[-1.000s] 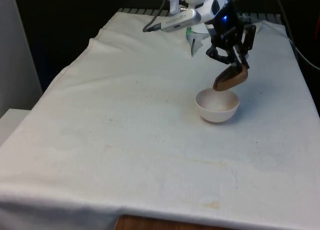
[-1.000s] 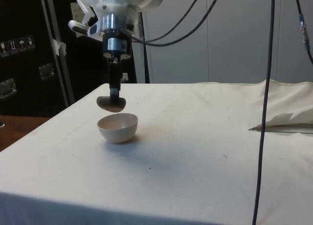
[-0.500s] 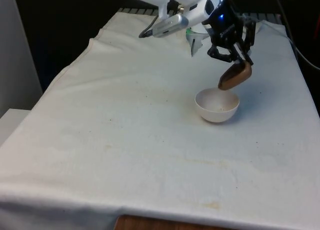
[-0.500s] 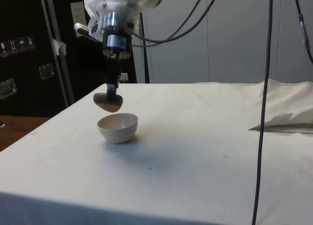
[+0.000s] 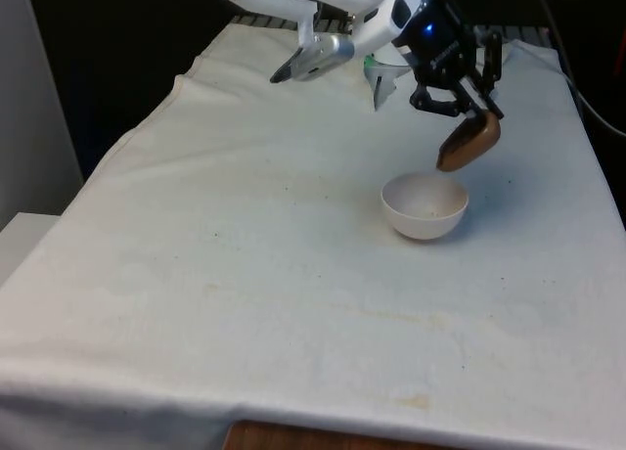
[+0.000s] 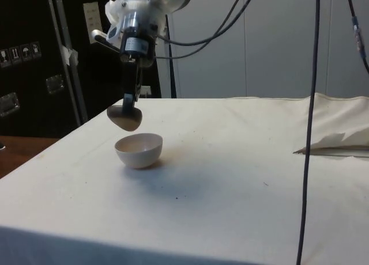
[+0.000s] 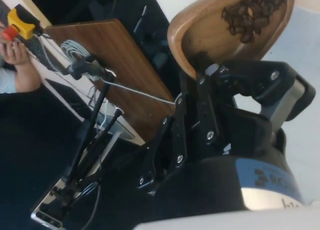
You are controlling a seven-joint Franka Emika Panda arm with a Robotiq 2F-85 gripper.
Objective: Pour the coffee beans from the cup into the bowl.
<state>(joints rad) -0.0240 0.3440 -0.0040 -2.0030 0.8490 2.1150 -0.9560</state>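
Observation:
A brown wooden cup (image 5: 469, 142) hangs tilted in the air, with my gripper (image 5: 466, 112) shut on its rim. In the wrist view the cup (image 7: 220, 25) shows its inside, and dark coffee beans (image 7: 255, 12) lie against its wall. A white bowl (image 5: 424, 205) stands on the cloth just below the cup and slightly towards the front view's left. From the side, the cup (image 6: 125, 118) hovers over the bowl's (image 6: 139, 150) far rim, with the gripper (image 6: 132, 101) above it. Only a few small specks show inside the bowl.
A black cable (image 6: 308, 132) hangs down near the side camera. A fold of white cloth (image 6: 337, 141) lies on the table's far part in the side view. A person's hand (image 7: 15, 52) holds a yellow and red device beside a wooden tabletop (image 7: 110, 55).
The cup has risen a little and shifted towards the front view's right, away from the bowl's middle. It tips more steeply, and the wrist has turned with it.

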